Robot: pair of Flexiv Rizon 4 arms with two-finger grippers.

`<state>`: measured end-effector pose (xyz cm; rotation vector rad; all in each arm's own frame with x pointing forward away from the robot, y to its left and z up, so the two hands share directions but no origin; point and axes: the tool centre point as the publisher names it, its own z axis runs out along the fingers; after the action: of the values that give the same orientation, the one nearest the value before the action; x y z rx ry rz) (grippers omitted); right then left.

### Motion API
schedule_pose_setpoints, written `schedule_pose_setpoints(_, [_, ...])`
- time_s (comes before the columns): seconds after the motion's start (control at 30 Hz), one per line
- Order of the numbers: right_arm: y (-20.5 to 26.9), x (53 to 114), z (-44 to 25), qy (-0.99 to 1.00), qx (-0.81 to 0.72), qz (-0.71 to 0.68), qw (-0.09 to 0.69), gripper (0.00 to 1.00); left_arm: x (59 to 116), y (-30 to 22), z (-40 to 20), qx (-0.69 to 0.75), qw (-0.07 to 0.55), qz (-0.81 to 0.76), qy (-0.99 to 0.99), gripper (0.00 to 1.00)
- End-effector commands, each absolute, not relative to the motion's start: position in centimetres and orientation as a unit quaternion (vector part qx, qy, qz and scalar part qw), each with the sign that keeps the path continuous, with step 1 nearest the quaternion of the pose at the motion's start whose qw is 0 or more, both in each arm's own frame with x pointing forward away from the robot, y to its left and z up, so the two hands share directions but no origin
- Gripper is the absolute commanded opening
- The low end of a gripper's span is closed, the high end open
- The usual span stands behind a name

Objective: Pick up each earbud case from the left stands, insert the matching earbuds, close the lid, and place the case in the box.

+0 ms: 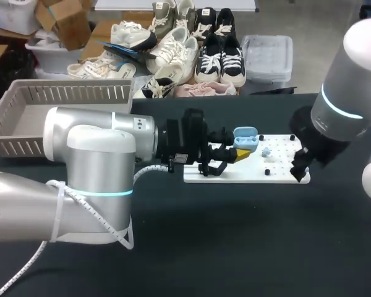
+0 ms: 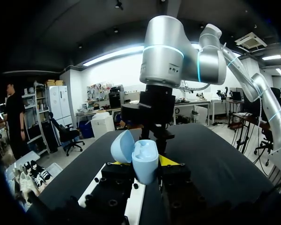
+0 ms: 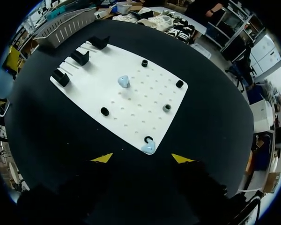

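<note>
earbud case sits clenched between the yellow tips of your left gripper, held over the left part of the white board with its lid open, probably so the earbuds can go straight in. your right gripper hangs released, nothing between its fingers, over the board's right corner. one blue earbud lies there just ahead of the tips, at the very edge, so a careless nudge could knock it onto the black table. a second earbud lies mid-board, well apart from the black pegs, with easier room for a grasp. the stands at the left hold no case. far left, the basket waits, and the way to it looks open.
</note>
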<state>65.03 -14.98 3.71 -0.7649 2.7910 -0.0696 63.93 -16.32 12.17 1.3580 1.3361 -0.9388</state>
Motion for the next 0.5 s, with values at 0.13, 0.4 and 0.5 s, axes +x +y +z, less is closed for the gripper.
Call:
schedule_pose_setpoints(0.13, [-15.18, 65.50, 3.39, 0.957, -0.262, -0.023, 0.123, 0.67, 63.58, -16.43, 12.08, 0.551, 0.497, -0.378, 0.554, 0.00])
schedule_pose_setpoints(0.4, [-14.91, 65.80, 3.26, 0.957, -0.265, -0.026, 0.118, 0.59, 63.58, -16.43, 12.08, 0.551, 0.497, -0.378, 0.554, 0.00])
schedule_pose_setpoints(0.5, [-14.85, 65.78, 3.26, 0.957, -0.265, -0.026, 0.116, 0.51, 63.58, -16.43, 12.08, 0.551, 0.497, -0.378, 0.554, 0.00])
